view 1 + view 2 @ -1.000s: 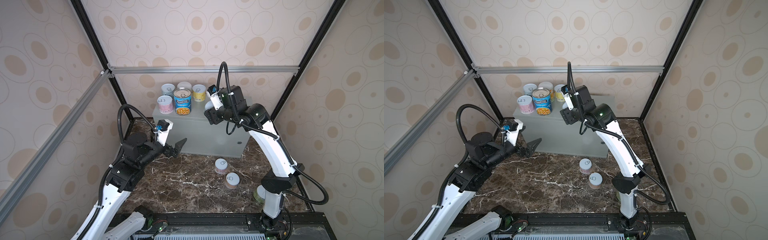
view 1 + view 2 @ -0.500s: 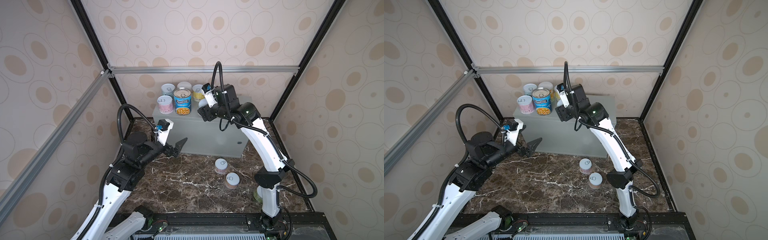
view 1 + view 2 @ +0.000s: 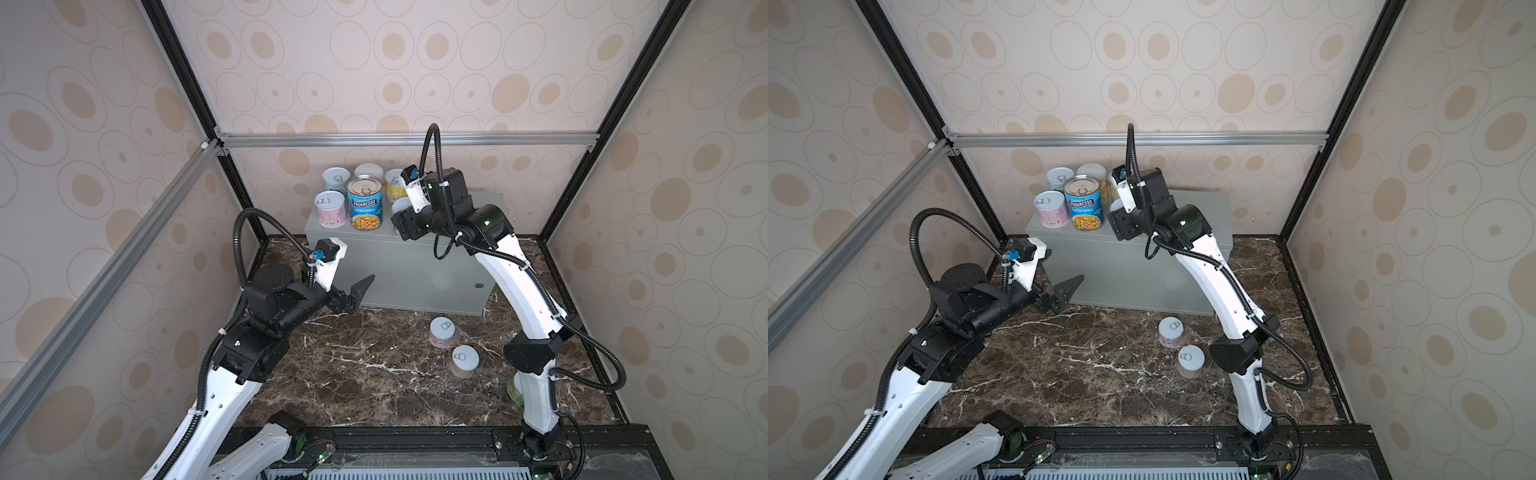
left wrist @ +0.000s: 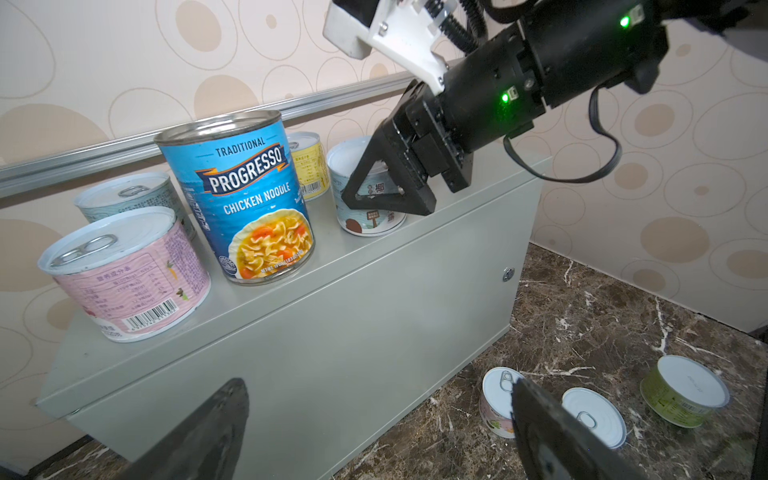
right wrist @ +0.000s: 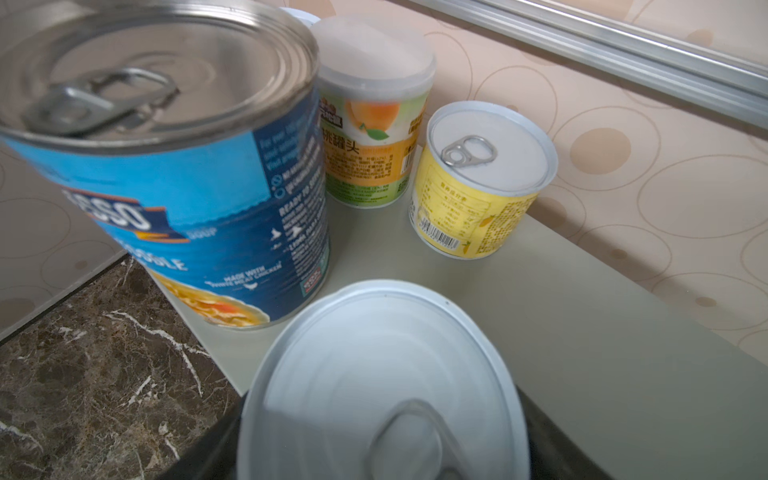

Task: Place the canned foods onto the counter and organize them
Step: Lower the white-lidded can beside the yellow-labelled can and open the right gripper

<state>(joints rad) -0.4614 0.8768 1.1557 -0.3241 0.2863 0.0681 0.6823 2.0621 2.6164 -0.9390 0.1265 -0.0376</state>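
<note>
On the grey counter [image 3: 415, 266] stand a blue Progresso can [image 3: 365, 203], a pink can [image 3: 330, 209], a teal can [image 3: 336, 178], a peach-label can [image 5: 374, 137] and a yellow can [image 5: 478, 183]. My right gripper [image 3: 401, 214] straddles a white-lidded can [image 4: 365, 195] that stands flat on the counter beside the Progresso can. Its fingers [image 4: 386, 183] flank this can [image 5: 374, 365] closely; whether they still press it is unclear. My left gripper [image 3: 359, 296] hovers open and empty before the counter's front left [image 4: 378, 386].
Three short cans stand on the dark marble floor at the right: a pink-label one [image 3: 442, 331], a pale-lidded one [image 3: 465, 360] and a green one [image 4: 683, 390] beside the right arm's base. Patterned walls and black frame posts enclose the space.
The right arm has swung left and lowered the white-lidded can onto the counter next to the Progresso can. The left arm has stayed still.
</note>
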